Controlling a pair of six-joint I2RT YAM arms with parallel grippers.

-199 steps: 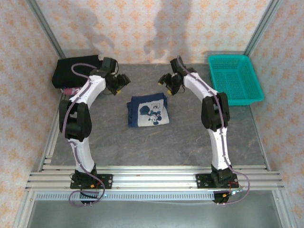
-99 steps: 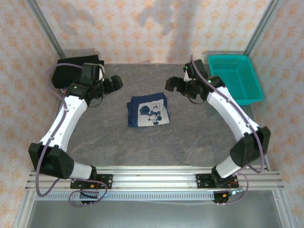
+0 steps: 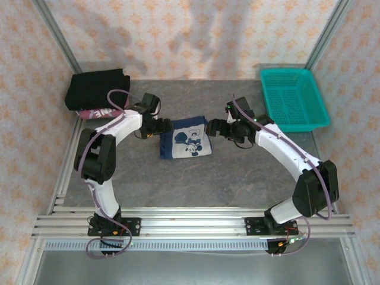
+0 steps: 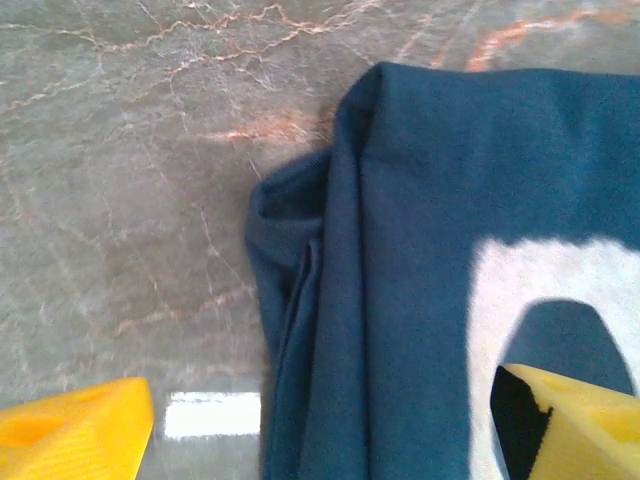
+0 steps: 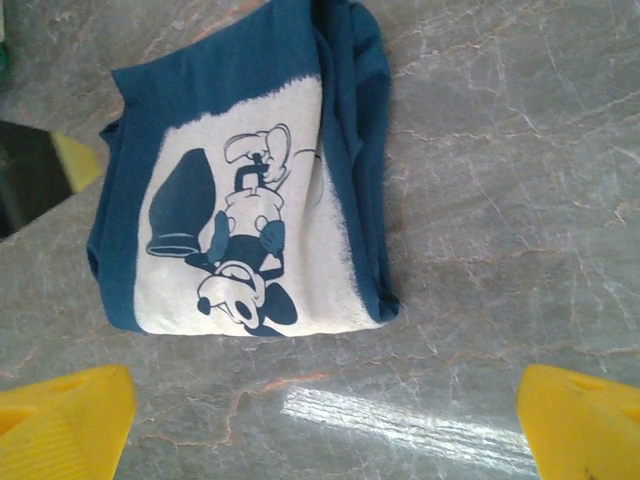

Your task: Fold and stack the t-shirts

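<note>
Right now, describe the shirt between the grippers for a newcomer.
At the middle of the grey table, between the left gripper and right gripper, lies a folded navy t-shirt. Its white cartoon print sets it apart from the black t-shirt and pink t-shirt at far left.

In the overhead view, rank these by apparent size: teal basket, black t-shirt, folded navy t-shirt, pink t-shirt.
1. teal basket
2. black t-shirt and folded navy t-shirt, too alike to rank
3. pink t-shirt, just a strip showing by the black one
</note>
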